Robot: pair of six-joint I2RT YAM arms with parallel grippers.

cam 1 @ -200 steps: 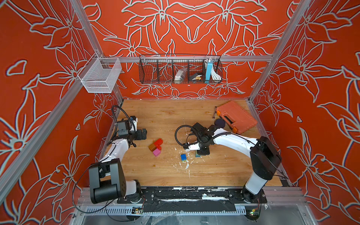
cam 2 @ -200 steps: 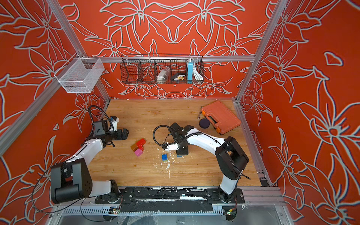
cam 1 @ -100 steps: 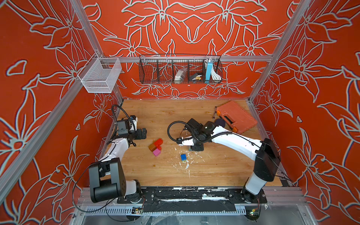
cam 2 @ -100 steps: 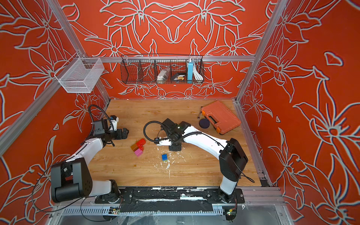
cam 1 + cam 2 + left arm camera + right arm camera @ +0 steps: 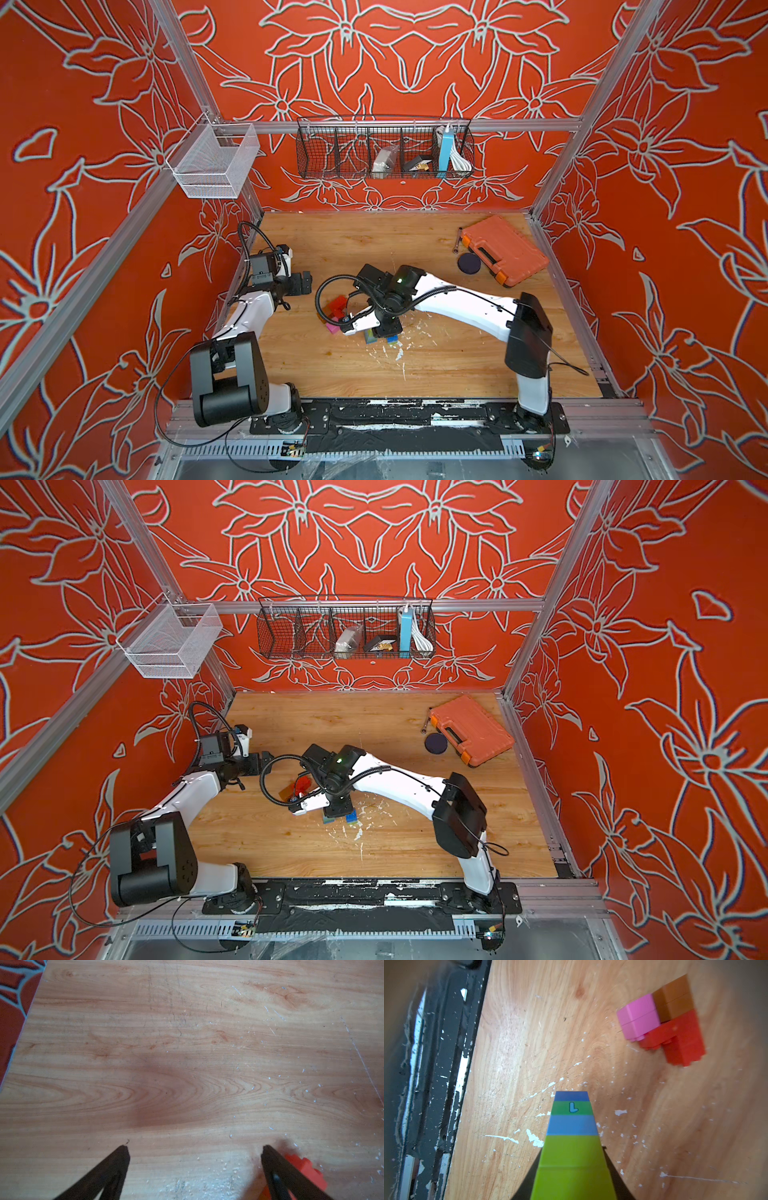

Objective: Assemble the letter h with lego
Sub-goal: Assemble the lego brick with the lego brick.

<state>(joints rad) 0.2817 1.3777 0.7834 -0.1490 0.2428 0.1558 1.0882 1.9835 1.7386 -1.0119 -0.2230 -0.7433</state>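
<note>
The right gripper (image 5: 571, 1153), pinching the green-blue stack (image 5: 572, 1126), has moved near the pink-brown-red lump (image 5: 675, 1028) ahead of its fingers, ready to join them; the left gripper (image 5: 194, 1147) is spread wide.

**Desk:** The table (image 5: 457, 374)?

**Photographer:** Wood-grain board, smooth with a faint sheen, scratched and flecked white near its middle. The black front rail (image 5: 436, 1064) is chipped, its coating flaking to white.

**Desk:** The brick stack (image 5: 572, 1147)?

**Photographer:** Moulded plastic in lime, blue and green, smooth and softly glossy. Same for the pink, brown and red cluster (image 5: 662, 1020). The orange case (image 5: 505, 249) at the far right corner is ribbed plastic, duller. Above the far edge, the black basket (image 5: 384, 149) is metal wire and the white mesh basket (image 5: 214, 162) is fine metal mesh.
</note>
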